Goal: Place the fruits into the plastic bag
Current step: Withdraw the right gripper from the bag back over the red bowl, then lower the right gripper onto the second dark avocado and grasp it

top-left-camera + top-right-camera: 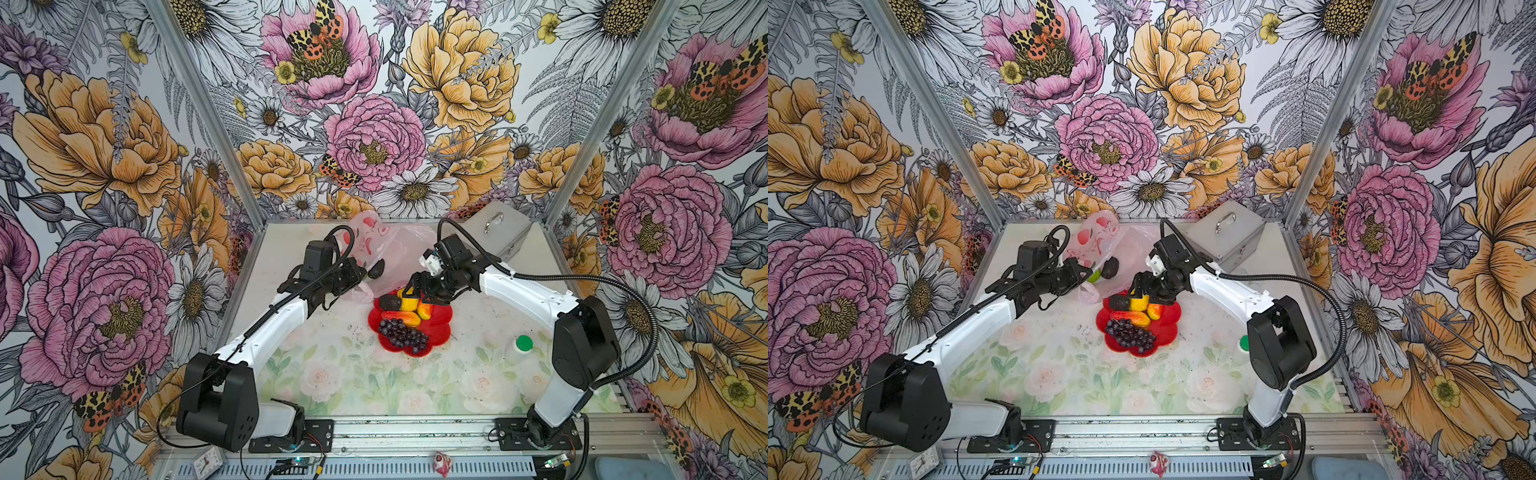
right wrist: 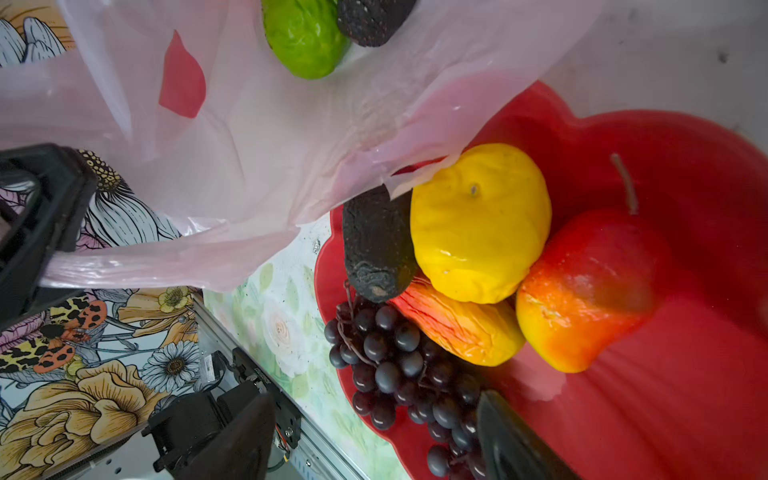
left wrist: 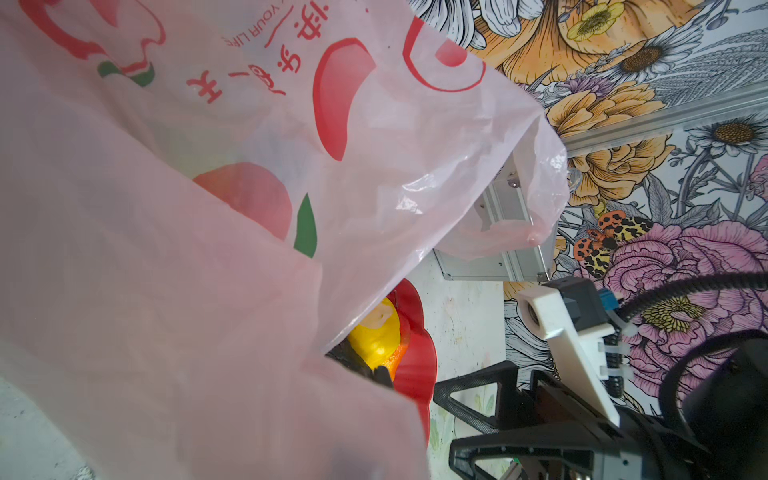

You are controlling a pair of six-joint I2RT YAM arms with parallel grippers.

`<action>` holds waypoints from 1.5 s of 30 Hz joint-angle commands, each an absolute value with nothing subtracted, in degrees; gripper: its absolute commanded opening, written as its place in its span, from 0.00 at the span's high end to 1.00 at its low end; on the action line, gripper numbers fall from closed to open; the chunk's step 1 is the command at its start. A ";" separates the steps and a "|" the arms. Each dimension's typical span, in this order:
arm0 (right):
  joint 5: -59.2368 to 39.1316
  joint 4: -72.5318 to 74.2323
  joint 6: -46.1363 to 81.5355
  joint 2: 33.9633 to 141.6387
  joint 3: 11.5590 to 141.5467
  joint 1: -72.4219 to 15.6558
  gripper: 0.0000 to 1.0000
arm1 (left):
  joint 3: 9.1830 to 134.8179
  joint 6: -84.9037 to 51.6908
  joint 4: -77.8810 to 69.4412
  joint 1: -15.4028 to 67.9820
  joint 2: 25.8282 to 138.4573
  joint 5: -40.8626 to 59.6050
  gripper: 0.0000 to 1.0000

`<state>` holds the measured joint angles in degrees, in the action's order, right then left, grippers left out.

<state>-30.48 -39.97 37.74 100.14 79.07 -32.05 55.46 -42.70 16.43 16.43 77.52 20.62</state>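
Lettering (image 3: 206, 86) on plastic bag (image 3: 166, 291), legible in left wrist view alone

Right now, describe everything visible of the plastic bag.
The plastic bag is thin, translucent pale pink film, crinkled, printed with red and green shapes and lettering. It lies at the back of the table, its mouth facing the red plate, one edge over the plate's dark avocado. The left hand is shut on a gathered strip of it. A green bumpy fruit and a second avocado lie just inside.
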 commanded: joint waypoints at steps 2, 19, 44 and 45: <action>-30.31 -40.43 36.11 105.02 83.82 -33.37 0.23 | 56.69 -42.62 14.53 16.52 77.08 20.94 1.00; -29.62 -40.43 38.12 113.32 89.82 -34.89 0.28 | 57.57 -42.93 12.93 16.19 78.93 22.59 1.00; -27.56 -40.43 40.53 118.28 93.53 -36.30 0.48 | 56.52 -43.32 10.83 15.36 79.54 24.39 1.00; -27.51 -40.43 40.60 118.49 93.75 -36.30 0.48 | 56.50 -43.33 10.77 15.38 79.46 24.35 1.00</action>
